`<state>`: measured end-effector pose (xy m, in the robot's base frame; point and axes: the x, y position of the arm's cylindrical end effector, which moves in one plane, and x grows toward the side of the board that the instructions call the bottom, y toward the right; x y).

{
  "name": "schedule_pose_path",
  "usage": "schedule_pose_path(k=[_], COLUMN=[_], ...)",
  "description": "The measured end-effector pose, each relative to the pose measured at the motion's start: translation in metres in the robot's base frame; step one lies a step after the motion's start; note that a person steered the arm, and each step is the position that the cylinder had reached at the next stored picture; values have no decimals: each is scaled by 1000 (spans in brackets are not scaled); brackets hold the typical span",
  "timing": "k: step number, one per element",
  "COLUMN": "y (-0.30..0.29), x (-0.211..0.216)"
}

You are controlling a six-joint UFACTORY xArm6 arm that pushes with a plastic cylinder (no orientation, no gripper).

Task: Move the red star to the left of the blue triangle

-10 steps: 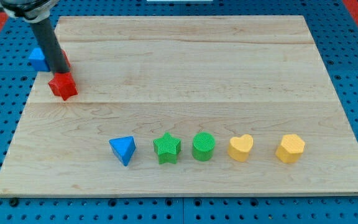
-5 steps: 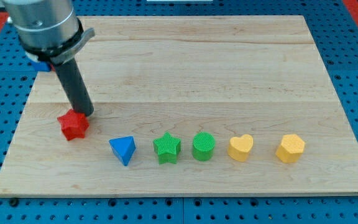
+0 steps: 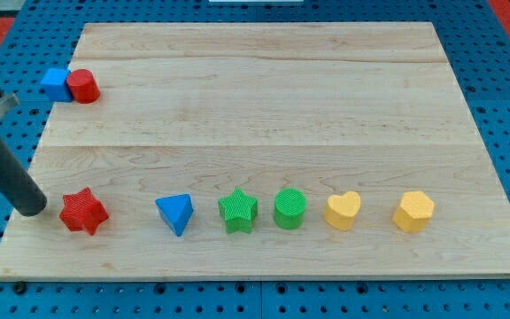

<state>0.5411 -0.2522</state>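
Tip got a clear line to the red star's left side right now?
Probably yes. My tip sits just off the view's left of the red star, nothing between them. The blue triangle is on the star's far side.

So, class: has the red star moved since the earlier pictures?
Yes. The red star has slid toward the view's bottom and now sits level with the blue triangle, on its left, with my tip at the star's left.

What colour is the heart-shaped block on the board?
Yellow. The heart block shows plainly in the camera view, the only one.
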Motion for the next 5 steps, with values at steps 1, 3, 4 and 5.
schedule_pose_path(k=[1,3,4,5], y=[29,56,42,5], x=[6,18,40,38])
